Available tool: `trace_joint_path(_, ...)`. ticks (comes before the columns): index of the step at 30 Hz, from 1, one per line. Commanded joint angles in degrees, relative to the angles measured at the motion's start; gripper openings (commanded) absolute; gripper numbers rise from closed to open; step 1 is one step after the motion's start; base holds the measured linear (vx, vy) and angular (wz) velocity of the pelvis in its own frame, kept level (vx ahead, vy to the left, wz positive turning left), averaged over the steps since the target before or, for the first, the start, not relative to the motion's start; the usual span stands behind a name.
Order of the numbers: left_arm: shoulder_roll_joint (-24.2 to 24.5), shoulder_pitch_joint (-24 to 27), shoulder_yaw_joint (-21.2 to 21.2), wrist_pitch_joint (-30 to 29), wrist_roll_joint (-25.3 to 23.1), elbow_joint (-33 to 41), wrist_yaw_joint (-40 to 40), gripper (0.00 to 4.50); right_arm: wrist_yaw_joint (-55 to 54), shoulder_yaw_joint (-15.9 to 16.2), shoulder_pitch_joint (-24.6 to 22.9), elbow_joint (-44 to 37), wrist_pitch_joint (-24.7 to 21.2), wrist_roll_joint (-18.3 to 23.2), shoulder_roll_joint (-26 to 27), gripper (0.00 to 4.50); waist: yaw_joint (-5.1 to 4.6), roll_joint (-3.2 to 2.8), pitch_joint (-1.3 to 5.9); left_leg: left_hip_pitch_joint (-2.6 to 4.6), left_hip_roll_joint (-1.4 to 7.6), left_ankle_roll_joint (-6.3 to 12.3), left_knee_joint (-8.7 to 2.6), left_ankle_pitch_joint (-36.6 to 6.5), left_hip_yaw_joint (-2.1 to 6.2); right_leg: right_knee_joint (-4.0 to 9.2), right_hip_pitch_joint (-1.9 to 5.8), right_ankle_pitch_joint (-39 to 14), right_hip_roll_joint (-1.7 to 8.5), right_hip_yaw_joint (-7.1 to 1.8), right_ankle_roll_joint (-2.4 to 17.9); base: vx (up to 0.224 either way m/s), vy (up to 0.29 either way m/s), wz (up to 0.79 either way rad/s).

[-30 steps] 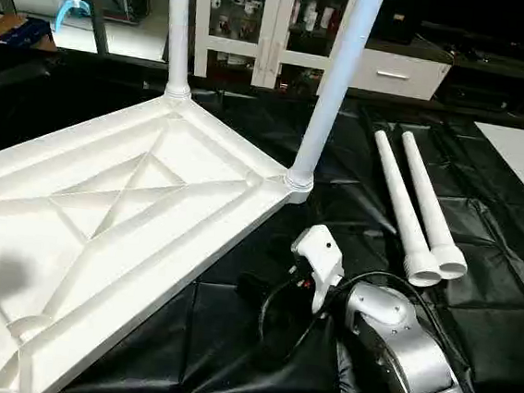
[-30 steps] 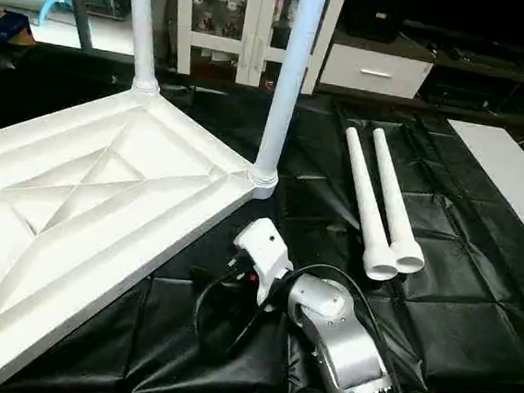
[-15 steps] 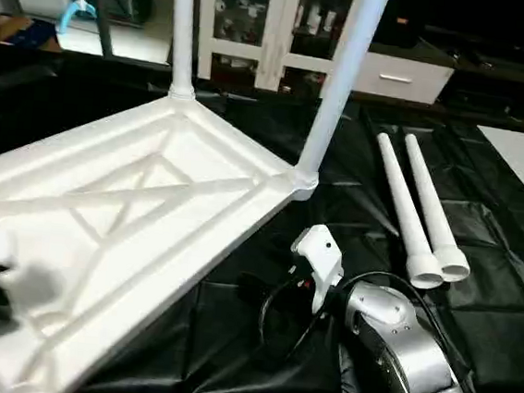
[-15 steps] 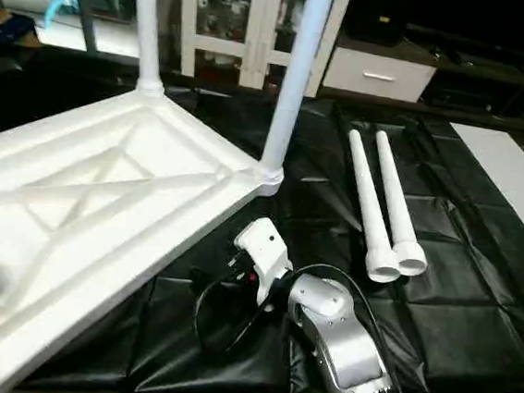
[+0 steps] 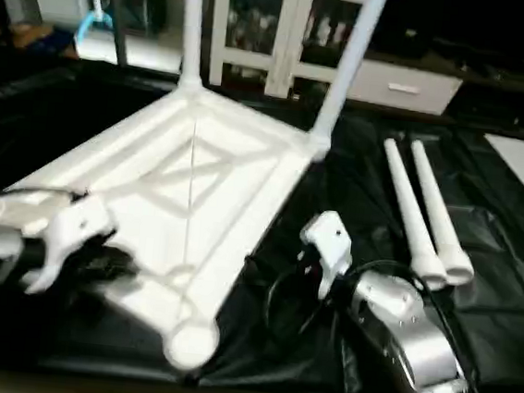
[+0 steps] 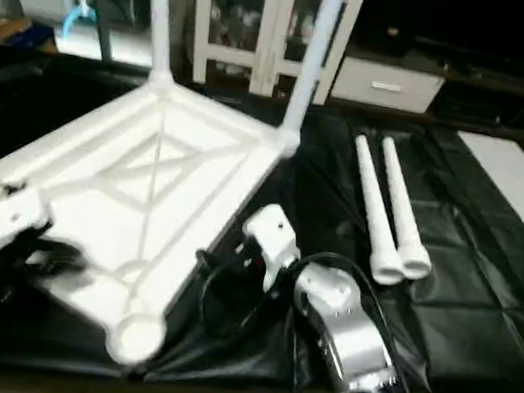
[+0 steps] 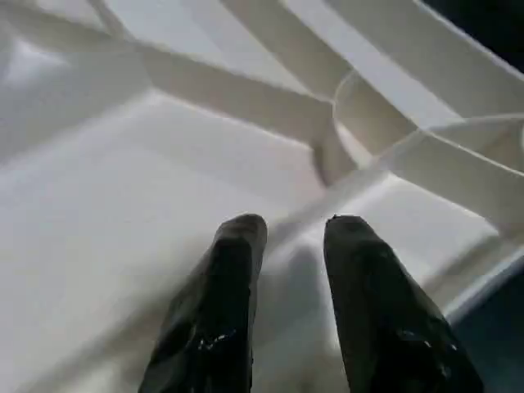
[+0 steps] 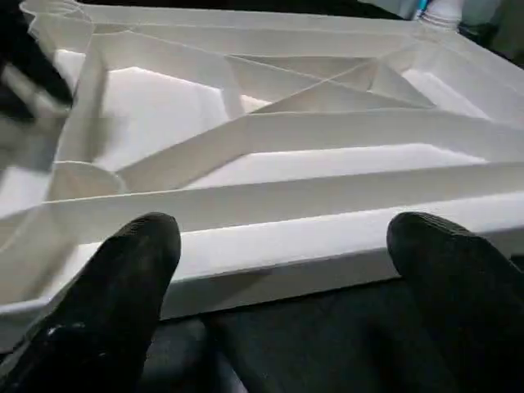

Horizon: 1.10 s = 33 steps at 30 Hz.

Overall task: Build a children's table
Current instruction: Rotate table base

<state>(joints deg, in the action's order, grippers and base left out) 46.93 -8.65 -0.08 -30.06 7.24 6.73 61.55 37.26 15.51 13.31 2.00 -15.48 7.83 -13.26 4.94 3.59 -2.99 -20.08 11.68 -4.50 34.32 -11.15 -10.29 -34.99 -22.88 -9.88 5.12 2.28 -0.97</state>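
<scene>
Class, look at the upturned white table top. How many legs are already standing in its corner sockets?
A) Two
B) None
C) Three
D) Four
A: two legs stand upright in the far corner sockets of the table top, while two loose legs lie on the black mat and the near socket is empty.

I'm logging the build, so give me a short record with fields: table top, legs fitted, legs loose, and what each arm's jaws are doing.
table top: upside down on black sheet, ribbed underside up
legs fitted: two upright in far corner sockets
legs loose: two lying side by side on the sheet, right of the top
near corner socket: empty
left gripper: jaws narrowly apart over the ribbed underside, holding nothing
right gripper: jaws wide open, facing the top's edge
</scene>
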Motion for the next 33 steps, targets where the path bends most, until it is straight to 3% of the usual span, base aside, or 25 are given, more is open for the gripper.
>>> trace_joint_path(1,-2.3,-2.0,-2.2,0.8,-2.5,-1.2,-3.8,1.46,-1.0,-1.7,0.4,0.1,0.7,-0.4,-0.5,4.50,-0.62,-1.74,2.55,1.06,0.99,-4.45,-5.69,-27.3,1.11,5.22,0.36,-27.8,2.16,-1.80,6.1,0.000,0.000,0.00)
trace_joint_path(2,-2.7,-2.3,-2.4,0.7,-2.7,-1.4,-4.2,1.46,-1.1,-1.7,0.4,0.2,0.8,-0.4,-0.5,4.50,-0.78,-1.68,2.64,0.71,0.99,-4.56,-5.75,-26.8,1.25,5.04,0.74,-27.5,2.13,-1.71,6.0,0.000,0.000,0.00)
trace_joint_path(6,-9.2,-6.8,-5.8,1.2,-4.7,-4.0,-11.2,1.46,-3.9,-4.5,2.0,1.5,2.4,-0.6,-0.4,4.50,-0.60,-1.83,3.06,0.97,0.91,-4.47,-5.43,-24.5,0.99,4.79,0.60,-22.4,1.93,-1.75,7.4,0.000,0.000,0.00)
trace_joint_path(7,-10.9,-7.8,-5.7,2.3,-4.2,-4.4,-12.4,1.46,-4.5,-5.5,2.5,1.4,2.0,-0.2,-0.3,4.50,-0.65,-2.05,3.11,0.78,0.91,-4.47,-5.44,-23.8,1.02,4.56,0.80,-21.3,1.96,-1.78,7.7,0.000,0.000,0.00)
trace_joint_path(8,-11.1,-7.9,-5.6,2.4,-4.1,-4.4,-12.4,1.46,-4.5,-5.5,2.6,1.4,2.0,-0.1,-0.3,4.50,-0.75,-1.83,3.25,0.39,0.85,-4.32,-5.45,-22.3,1.00,4.31,1.19,-19.2,1.89,-1.74,8.0,0.000,0.000,0.00)
trace_joint_path(10,-13.9,-10.4,-2.0,5.1,0.6,-3.1,-12.7,1.46,-0.7,-5.4,2.6,-0.9,-0.1,2.2,-1.8,4.50,-0.67,-1.85,3.46,0.59,0.81,-3.88,-5.22,-20.8,0.78,4.00,1.24,-15.7,1.77,-1.72,9.0,0.000,0.000,0.00)
trace_joint_path(13,-12.1,-11.1,0.0,4.1,3.5,-1.3,-8.9,1.46,5.7,-3.7,2.0,-4.1,-2.8,4.8,-4.4,4.50,-0.54,-1.69,3.81,0.09,0.84,-2.45,-4.93,-16.0,0.70,3.05,2.05,-8.3,1.58,-1.64,10.9,0.061,-0.007,-0.02)
trace_joint_path(14,-8.8,-10.2,0.2,3.2,4.0,-0.8,-5.1,1.46,10.3,-2.2,2.1,-7.2,-5.4,7.4,-6.1,4.50,-0.74,-1.60,3.79,-0.23,0.73,-1.80,-4.80,-13.1,0.63,2.72,2.27,-4.9,1.43,-1.67,11.4,0.000,0.000,0.00)
trace_joint_path(16,-4.7,-8.6,-0.1,3.9,3.3,-1.1,-1.5,1.46,15.5,-0.4,2.7,-11.2,-9.5,11.6,-7.9,4.50,-1.21,-1.65,3.87,-0.13,0.58,0.00,-4.47,-9.1,0.56,2.31,2.53,-0.8,1.23,-1.72,12.2,0.025,-0.004,-0.03)
trace_joint_path(17,-3.3,-8.1,0.2,3.6,3.0,-1.9,-0.9,1.46,17.7,1.1,3.4,-12.6,-10.4,12.2,-9.1,4.50,-1.21,-1.65,3.87,-0.13,0.58,0.00,-4.47,-9.1,0.56,2.31,2.53,-0.8,1.23,-1.72,12.2,0.000,0.000,0.00)
trace_joint_path(19,-1.5,-8.0,1.2,4.9,1.5,-4.6,-2.1,1.46,21.0,5.0,5.7,-13.6,-10.6,10.1,-11.0,4.50,-1.63,-1.70,3.62,0.14,0.86,0.38,-4.49,-9.5,0.43,2.39,2.20,-2.3,1.27,-1.73,12.6,0.000,0.000,0.00)
trace_joint_path(21,-1.2,-8.3,1.7,5.6,0.8,-6.1,-3.2,1.46,21.4,6.8,7.0,-12.9,-9.9,7.9,-11.0,4.50,-1.53,-1.84,3.30,0.53,1.01,-1.03,-4.67,-12.8,0.31,2.85,1.72,-7.9,1.48,-1.84,12.7,0.000,0.000,0.00)
trace_joint_path(23,-0.1,-7.9,2.1,5.9,1.1,-6.7,-2.9,1.46,19.7,10.0,9.6,-9.4,-7.0,2.3,-9.0,4.50,-1.40,-1.70,3.19,0.50,1.12,-1.90,-4.83,-14.2,0.42,3.04,1.65,-10.5,1.62,-1.89,12.3,0.000,0.000,0.00)
trace_joint_path(25,1.2,-6.4,2.5,3.7,3.1,-4.7,-0.6,1.46,14.8,13.4,13.0,-2.4,-2.6,-5.7,-4.9,4.50,-1.68,-1.71,2.97,0.67,1.09,-4.06,-5.13,-18.1,0.63,3.29,0.81,-16.8,1.87,-1.94,11.2,0.000,0.000,0.00)
trace_joint_path(26,1.2,-6.4,2.5,3.7,3.1,-4.7,-0.6,1.46,14.8,13.4,13.0,-2.4,-2.6,-5.7,-4.9,4.50,-1.83,-1.68,2.91,0.67,1.01,-4.44,-5.26,-18.6,0.65,3.45,0.91,-17.5,1.69,-1.90,11.0,0.000,0.000,0.00)
trace_joint_path(27,3.0,-4.2,2.5,1.1,5.6,-1.4,2.6,1.46,10.0,16.4,16.3,4.8,1.0,-11.4,-1.8,4.50,-1.78,-1.82,3.04,0.77,1.17,-5.10,-5.21,-18.9,0.79,3.23,0.86,-17.2,1.92,-1.93,10.9,0.000,0.000,0.00)
trace_joint_path(28,3.7,-3.5,2.4,0.6,6.2,-0.5,3.6,1.46,8.8,17.3,17.3,6.5,1.6,-12.3,-1.3,4.50,-1.91,-1.83,2.94,0.83,1.09,-5.21,-5.27,-19.3,0.72,3.33,0.59,-17.5,1.89,-1.95,11.0,0.000,0.000,0.00)
trace_joint_path(29,4.3,-2.9,2.3,0.1,6.7,0.1,4.3,1.46,7.8,18.0,18.3,8.4,1.7,-11.9,-0.3,4.50,-2.08,-1.50,2.86,0.69,1.01,-5.24,-5.45,-19.9,0.71,3.44,0.86,-18.3,1.62,-1.95,10.8,0.000,0.000,0.00)
trace_joint_path(30,4.7,-2.4,2.4,-0.3,7.1,0.6,4.8,1.46,7.2,18.3,19.2,10.0,1.8,-11.0,1.0,4.50,-2.01,-1.82,2.96,1.11,1.03,-5.14,-5.26,-20.1,0.55,3.45,0.48,-17.3,1.60,-2.10,10.9,0.000,0.000,0.00)
trace_joint_path(32,4.9,-2.1,2.5,-0.3,7.4,0.8,5.0,1.46,7.1,18.2,19.9,11.9,2.1,-10.0,2.6,4.50,-1.74,-1.97,2.93,1.25,1.05,-4.81,-5.14,-19.8,0.36,3.38,0.38,-15.4,1.38,-2.17,11.1,0.000,0.000,0.00)
trace_joint_path(33,5.0,-2.1,2.5,-0.3,7.3,0.7,4.9,1.46,7.7,18.5,20.4,12.8,2.6,-10.2,3.3,4.50,-1.69,-1.67,2.94,0.90,1.09,-4.75,-5.27,-18.7,0.48,3.10,0.82,-13.7,1.34,-2.10,11.1,0.000,0.000,0.00)
